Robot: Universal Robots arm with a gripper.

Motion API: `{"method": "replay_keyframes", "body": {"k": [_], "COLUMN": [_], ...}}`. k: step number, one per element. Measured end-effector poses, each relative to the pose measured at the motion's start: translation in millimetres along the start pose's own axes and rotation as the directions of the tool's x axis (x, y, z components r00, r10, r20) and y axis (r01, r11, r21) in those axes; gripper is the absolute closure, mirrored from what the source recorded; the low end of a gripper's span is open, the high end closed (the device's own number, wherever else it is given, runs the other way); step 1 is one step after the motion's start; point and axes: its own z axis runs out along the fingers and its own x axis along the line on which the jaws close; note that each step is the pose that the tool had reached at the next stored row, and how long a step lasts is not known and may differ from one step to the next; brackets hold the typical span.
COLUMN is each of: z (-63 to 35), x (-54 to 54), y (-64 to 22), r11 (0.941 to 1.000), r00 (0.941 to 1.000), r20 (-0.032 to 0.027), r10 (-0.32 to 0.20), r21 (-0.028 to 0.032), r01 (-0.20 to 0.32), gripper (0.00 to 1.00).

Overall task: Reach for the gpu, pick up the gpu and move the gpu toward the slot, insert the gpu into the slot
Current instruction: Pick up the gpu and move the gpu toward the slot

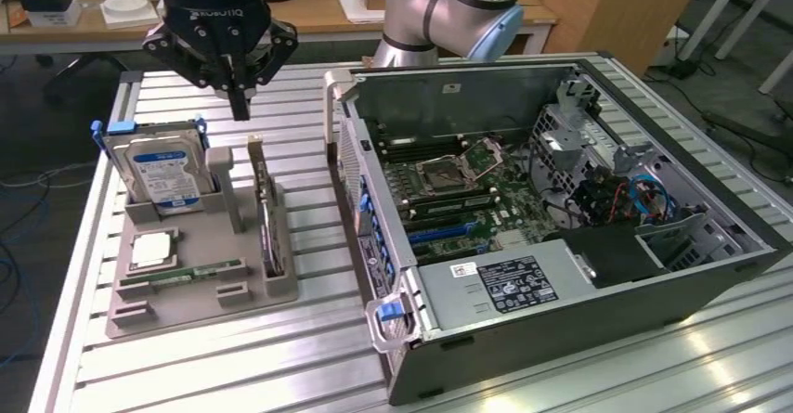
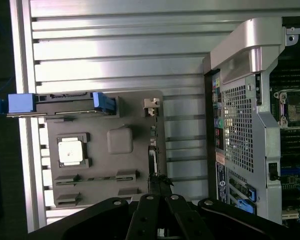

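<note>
The gpu (image 1: 264,216) is a thin dark card standing on edge in the grey holder (image 1: 248,292), with its metal bracket at the far end. Seen edge-on in the wrist view, the gpu (image 2: 152,150) runs along the holder's side nearest the case. My gripper (image 1: 240,105) hangs above the card, with its fingers shut and nothing between them. In the wrist view the gripper (image 2: 158,183) sits over the card's near end. The blue slot (image 1: 441,233) lies on the motherboard inside the open computer case (image 1: 694,274).
A blue-labelled hard drive (image 1: 166,174) stands in the holder, with a processor chip (image 1: 151,247) and a green memory stick (image 1: 186,271) beside it. The case's side wall (image 1: 353,181) rises close to the gpu. The ribbed metal table (image 1: 310,357) carries everything.
</note>
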Motion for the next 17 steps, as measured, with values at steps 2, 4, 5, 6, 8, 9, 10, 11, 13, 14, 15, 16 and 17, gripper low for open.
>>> {"method": "replay_keyframes", "body": {"k": [2, 4, 5, 6, 8, 9, 10, 11, 13, 14, 15, 16, 17], "z": [0.0, 0.0, 0.0, 0.0, 0.0, 0.0, 0.0, 0.0, 0.2, 0.6, 1.1, 1.8, 2.9], "x": [0.0, 0.0, 0.0, 0.0, 0.0, 0.0, 0.0, 0.0, 0.0, 0.0, 0.1, 0.1, 0.1], "y": [0.0, 0.0, 0.0, 0.0, 0.0, 0.0, 0.0, 0.0, 0.0, 0.1, 0.1, 0.0, 0.0], "r11": [1.0000, 1.0000, 1.0000, 1.0000, 1.0000, 1.0000, 1.0000, 1.0000, 1.0000, 0.9998, 0.9993, 0.9985, 0.9973], "r00": [1.0000, 1.0000, 1.0000, 1.0000, 1.0000, 1.0000, 1.0000, 1.0000, 1.0000, 0.9998, 0.9993, 0.9985, 0.9973], "r20": [0.0000, 0.0000, 0.0000, 0.0000, 0.0000, 0.0000, 0.0000, 0.0000, -0.0002, -0.0010, -0.0018, -0.0025, -0.0031], "r10": [0.000, 0.000, 0.000, 0.000, 0.000, 0.000, 0.000, 0.000, -0.005, -0.021, -0.038, -0.056, -0.073], "r21": [0.0000, 0.0001, 0.0000, 0.0000, 0.0000, 0.0000, 0.0000, 0.0000, -0.0001, -0.0004, -0.0008, -0.0013, -0.0019], "r01": [0.000, 0.000, 0.000, 0.000, 0.000, 0.000, 0.000, 0.000, 0.005, 0.021, 0.038, 0.056, 0.073], "gripper": [0.90, 0.90, 0.89, 0.83, 0.77, 0.71, 0.65, 0.65, 0.53, 0.53, 0.47, 0.47, 0.47]}}
